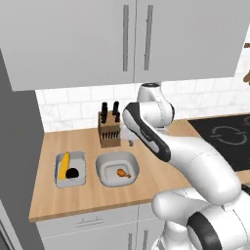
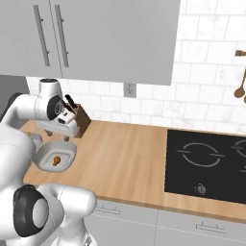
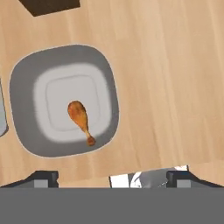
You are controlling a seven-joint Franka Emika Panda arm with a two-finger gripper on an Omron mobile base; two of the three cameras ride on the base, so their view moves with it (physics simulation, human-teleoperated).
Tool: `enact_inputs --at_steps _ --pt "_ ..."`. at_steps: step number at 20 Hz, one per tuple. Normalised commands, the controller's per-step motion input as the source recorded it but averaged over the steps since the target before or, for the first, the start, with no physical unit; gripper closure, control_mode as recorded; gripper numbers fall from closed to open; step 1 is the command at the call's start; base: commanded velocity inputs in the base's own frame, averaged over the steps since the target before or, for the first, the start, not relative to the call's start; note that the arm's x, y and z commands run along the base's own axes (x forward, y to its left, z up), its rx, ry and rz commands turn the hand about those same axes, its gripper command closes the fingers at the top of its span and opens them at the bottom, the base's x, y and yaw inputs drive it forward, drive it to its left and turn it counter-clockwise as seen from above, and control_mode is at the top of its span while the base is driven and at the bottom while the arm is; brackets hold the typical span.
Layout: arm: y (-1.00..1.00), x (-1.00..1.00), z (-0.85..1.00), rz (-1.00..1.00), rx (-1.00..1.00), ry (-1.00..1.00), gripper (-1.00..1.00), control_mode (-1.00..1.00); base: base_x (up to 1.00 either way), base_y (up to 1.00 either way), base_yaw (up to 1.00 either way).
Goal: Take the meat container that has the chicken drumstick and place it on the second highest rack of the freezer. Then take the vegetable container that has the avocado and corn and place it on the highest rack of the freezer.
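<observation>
The meat container [image 3: 22, 78] is a grey rounded tray on the wooden counter with the small orange-brown chicken drumstick [image 3: 79, 117] inside it. The tray also lies near the counter's front [image 1: 103, 163] [image 2: 67, 150], the drumstick [image 1: 124, 172] [image 2: 56, 160] in its middle. To its left sits the vegetable container [image 1: 80, 161], holding the yellow corn [image 1: 64, 165] and the dark avocado [image 1: 72, 173]. My gripper [image 3: 113, 177] [image 2: 57, 130] hangs open above the counter, looking straight down, with its fingertips [image 3: 41, 177] spread wide and nothing between them. The drumstick tray lies ahead of the fingers, below them.
A brown knife block [image 1: 109, 128] [image 2: 79, 117] stands against the tiled wall just behind the trays. A black cooktop [image 1: 224, 136] [image 2: 206, 163] takes up the counter's right side. Grey wall cabinets [image 1: 73, 39] hang overhead. A tall grey panel [image 1: 14, 161] bounds the counter on the left.
</observation>
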Motion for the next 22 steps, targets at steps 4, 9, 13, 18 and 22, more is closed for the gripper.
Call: enact_inputs --at_steps 4,9,13,18,22 --pt "0.94 -0.03 -0.36 -0.39 0.01 0.15 -1.00 -1.00 0.00 0.00 0.00" --pt "0.64 -0.20 -0.74 -0.43 0.00 0.29 -1.00 -1.00 0.00 0.00 0.00" --pt "0.05 -0.08 -0.83 -0.39 0.01 0.18 -1.00 -1.00 0.00 0.00 0.00" --pt "-0.05 0.00 -0.31 -0.21 0.02 0.00 -1.00 -1.00 0.00 0.00 0.00" --pt "0.00 -0.02 -0.35 -0.07 0.00 -0.03 -1.00 -1.00 0.00 0.00 0.00"
